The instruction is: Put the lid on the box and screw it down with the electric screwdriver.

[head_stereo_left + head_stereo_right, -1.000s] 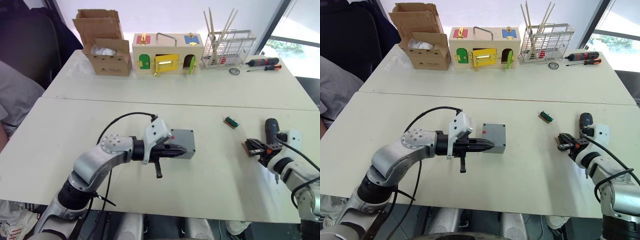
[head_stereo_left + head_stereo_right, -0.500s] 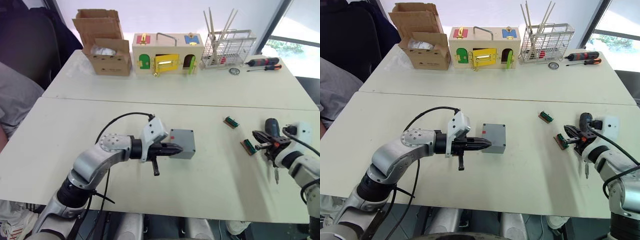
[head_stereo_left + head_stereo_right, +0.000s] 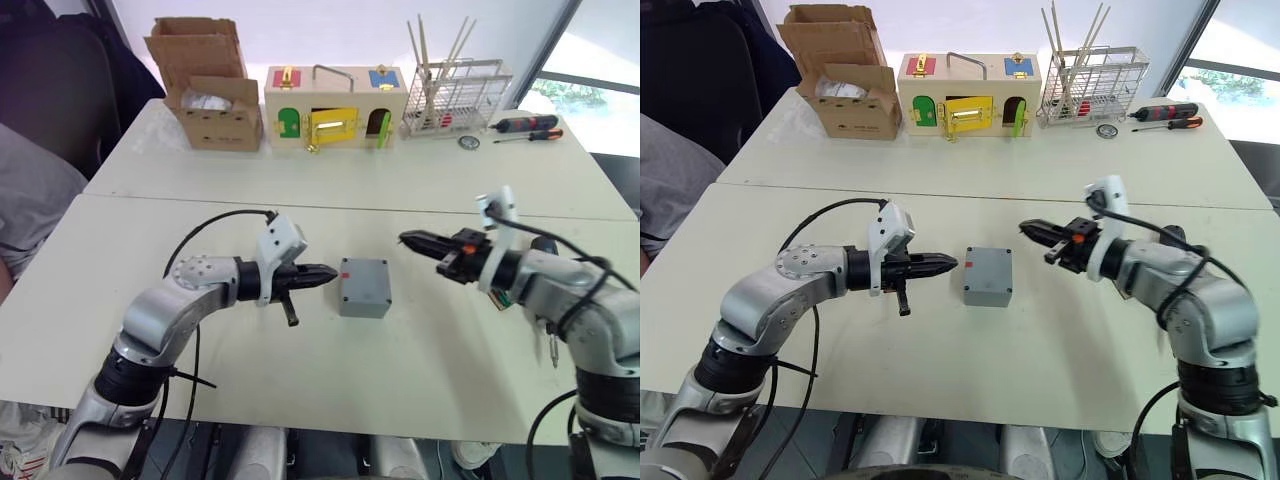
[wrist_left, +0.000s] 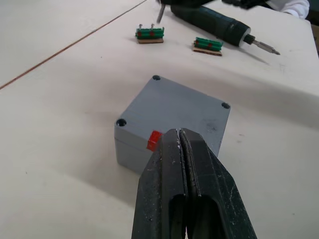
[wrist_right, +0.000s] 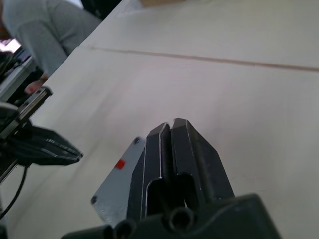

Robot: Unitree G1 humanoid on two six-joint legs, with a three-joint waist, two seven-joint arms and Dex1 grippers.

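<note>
The grey box (image 3: 363, 287) stands mid-table, its red mark (image 4: 155, 140) facing my left gripper. The lid (image 4: 174, 103) lies flat on top of it, with screw holes at the corners. My left gripper (image 3: 330, 271) is shut and empty, its tip a short way left of the box and not touching. My right gripper (image 3: 405, 238) is shut on a small screw; it hovers just right of the box and slightly above it. The electric screwdriver (image 4: 209, 22) lies on the table at the right, mostly behind my right forearm in the head views.
Two small green terminal blocks (image 4: 149, 34) lie near the electric screwdriver. Along the far table stand a cardboard box (image 3: 210, 95), a wooden box with coloured doors (image 3: 335, 105), a wire rack (image 3: 455, 95) and hand screwdrivers (image 3: 525, 125). A person (image 3: 30, 200) sits at the left.
My right arm has swung left from beside the electric screwdriver to just right of the box. My left gripper has pulled back leftward off the box.
</note>
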